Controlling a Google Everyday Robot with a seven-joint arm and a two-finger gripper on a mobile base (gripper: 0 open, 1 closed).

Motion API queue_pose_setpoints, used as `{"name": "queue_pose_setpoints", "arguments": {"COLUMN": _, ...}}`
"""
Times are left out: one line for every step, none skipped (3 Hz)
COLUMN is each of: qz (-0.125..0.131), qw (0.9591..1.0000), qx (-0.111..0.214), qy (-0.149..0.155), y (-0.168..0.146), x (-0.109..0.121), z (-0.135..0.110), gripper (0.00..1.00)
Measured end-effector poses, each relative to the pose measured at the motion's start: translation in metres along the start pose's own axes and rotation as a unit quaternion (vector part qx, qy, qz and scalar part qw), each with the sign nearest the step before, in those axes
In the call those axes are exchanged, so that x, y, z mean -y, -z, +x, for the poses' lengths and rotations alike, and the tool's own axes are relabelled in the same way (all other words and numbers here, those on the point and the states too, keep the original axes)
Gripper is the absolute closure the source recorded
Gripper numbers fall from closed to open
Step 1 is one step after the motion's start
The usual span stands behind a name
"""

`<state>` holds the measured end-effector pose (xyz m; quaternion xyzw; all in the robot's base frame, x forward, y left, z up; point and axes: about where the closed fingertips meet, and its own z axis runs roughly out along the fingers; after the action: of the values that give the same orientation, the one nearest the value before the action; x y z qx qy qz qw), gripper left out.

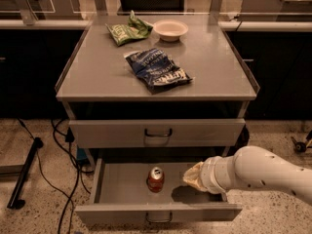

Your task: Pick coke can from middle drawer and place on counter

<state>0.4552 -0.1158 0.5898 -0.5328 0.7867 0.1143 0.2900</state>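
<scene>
The coke can (155, 179), red with a silver lid, stands upright on the floor of the open middle drawer (118, 189), near its centre. My gripper (191, 177) is at the end of the white arm that comes in from the right. It hangs low over the drawer's right half, just right of the can and apart from it. The counter (97, 77) is the broad grey top above the drawers.
A dark blue snack bag (158, 69), a green snack bag (126, 30) and a white bowl (170, 29) lie on the counter. The upper drawer front (204, 132) is closed above the open drawer. Cables (63, 179) and a black pole (24, 174) lie on the floor at left.
</scene>
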Motion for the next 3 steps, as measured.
{"name": "queue_pose_setpoints", "arguments": {"qz": -0.005, "qw": 1.0, "qx": 0.004, "qy": -0.004, "y": -0.015, "x": 0.0, "z": 0.007, "gripper": 1.0}}
{"name": "queue_pose_setpoints", "arguments": {"qz": -0.012, "qw": 0.9997, "qx": 0.015, "qy": -0.013, "y": -0.043, "x": 0.002, "z": 0.018, "gripper": 1.0}}
{"name": "queue_pose_setpoints", "arguments": {"qz": -0.02, "qw": 0.9995, "qx": 0.022, "qy": -0.014, "y": -0.068, "x": 0.004, "z": 0.022, "gripper": 1.0}}
